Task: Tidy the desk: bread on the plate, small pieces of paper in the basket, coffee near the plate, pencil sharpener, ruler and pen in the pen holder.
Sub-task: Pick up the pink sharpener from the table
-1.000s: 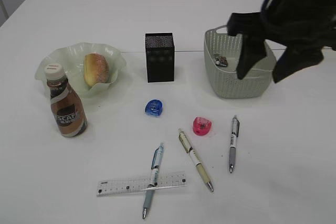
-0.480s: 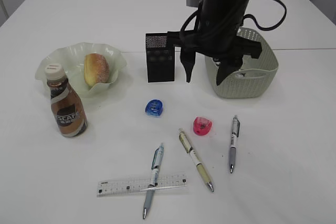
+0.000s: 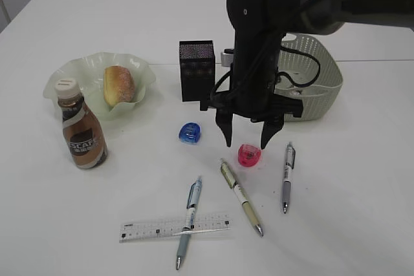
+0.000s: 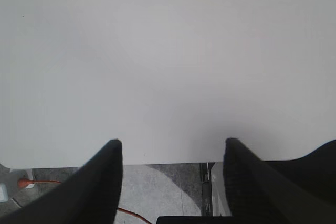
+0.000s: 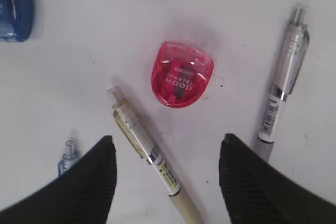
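We count two sharpeners: pink sharpener, blue sharpener; three pens; one ruler (pen-crossed); basket contents unclear. Right gripper agape, empty.

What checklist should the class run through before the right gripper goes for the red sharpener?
1. Right gripper open: ok, jaws apart and empty.
2. Red sharpener between the jaws' line: ok in the wrist view, just ahead of the tips.
3. Neighbours clear: not ok, the beige pen lies close beside the sharpener.
4. Pen holder upright and reachable: ok.
5. Holder has room inside: cannot tell.
6. Left gripper out of the way: ok, open over the table edge.
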### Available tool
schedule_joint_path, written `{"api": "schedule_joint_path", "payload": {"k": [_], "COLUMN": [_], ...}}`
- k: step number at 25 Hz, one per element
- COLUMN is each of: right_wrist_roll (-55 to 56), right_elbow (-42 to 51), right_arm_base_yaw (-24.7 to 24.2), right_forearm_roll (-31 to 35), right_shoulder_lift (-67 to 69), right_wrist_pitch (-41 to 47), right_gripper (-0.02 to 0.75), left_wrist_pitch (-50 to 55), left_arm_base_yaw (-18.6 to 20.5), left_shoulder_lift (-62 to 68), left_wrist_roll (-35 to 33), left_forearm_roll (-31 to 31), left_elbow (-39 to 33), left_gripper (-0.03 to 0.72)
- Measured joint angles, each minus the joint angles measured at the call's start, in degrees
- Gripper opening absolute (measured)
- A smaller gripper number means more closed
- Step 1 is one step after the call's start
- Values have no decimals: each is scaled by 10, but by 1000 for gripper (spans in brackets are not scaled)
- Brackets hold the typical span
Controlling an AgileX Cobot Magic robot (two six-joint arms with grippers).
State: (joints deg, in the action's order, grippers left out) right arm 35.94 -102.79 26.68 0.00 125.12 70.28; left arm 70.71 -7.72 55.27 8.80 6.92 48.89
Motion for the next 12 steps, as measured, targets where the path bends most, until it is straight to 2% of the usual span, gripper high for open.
{"api": "schedule_joint_path", "payload": {"k": [8, 12], "right_wrist_roll": [0, 36], "right_elbow": [0, 0], "right_arm_base_yaw": [0, 0], "right_forearm_roll": [-33, -38], "right_shoulder_lift": [17, 17], "right_wrist_pitch": [-1, -2], "right_gripper": [452, 451], "left_wrist_pitch": [0, 0], "left_arm_base_yaw": [0, 0], "left_shoulder_lift": [0, 0], "left_wrist_roll": [2, 3], "left_forearm_roll": [0, 0], "left_elbow": [0, 0], "left_gripper": [442, 440]}}
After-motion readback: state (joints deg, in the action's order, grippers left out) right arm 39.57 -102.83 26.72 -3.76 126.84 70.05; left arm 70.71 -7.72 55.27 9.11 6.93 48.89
